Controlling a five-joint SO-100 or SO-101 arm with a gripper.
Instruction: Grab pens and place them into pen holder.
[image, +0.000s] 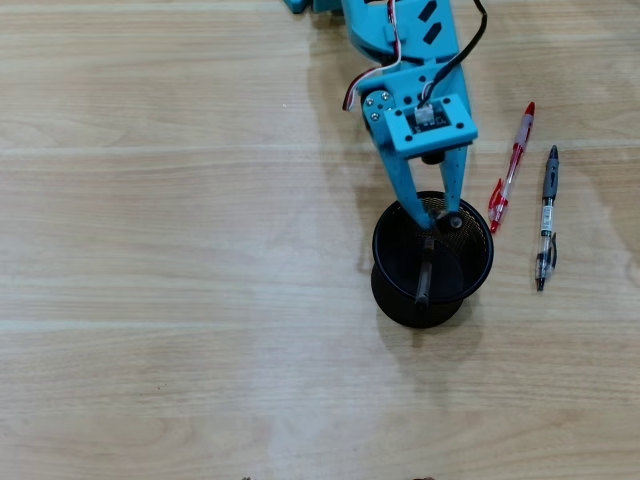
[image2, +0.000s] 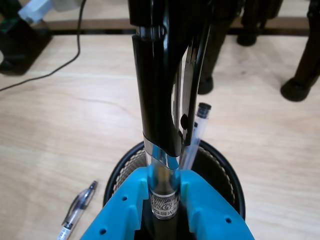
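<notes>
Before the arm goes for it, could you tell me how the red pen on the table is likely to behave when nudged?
The red pen is round and slim, so it probably rolls sideways. It likely stays stiff and feels light. Its clear barrel may slip between the fingers.

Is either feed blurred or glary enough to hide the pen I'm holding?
Overhead view: even light, soft shadows, and the pen holder interior is dark, so the held pen blends in. Wrist view: the pen fills the frame, slightly soft up close, with bright glints on its barrel.
</notes>
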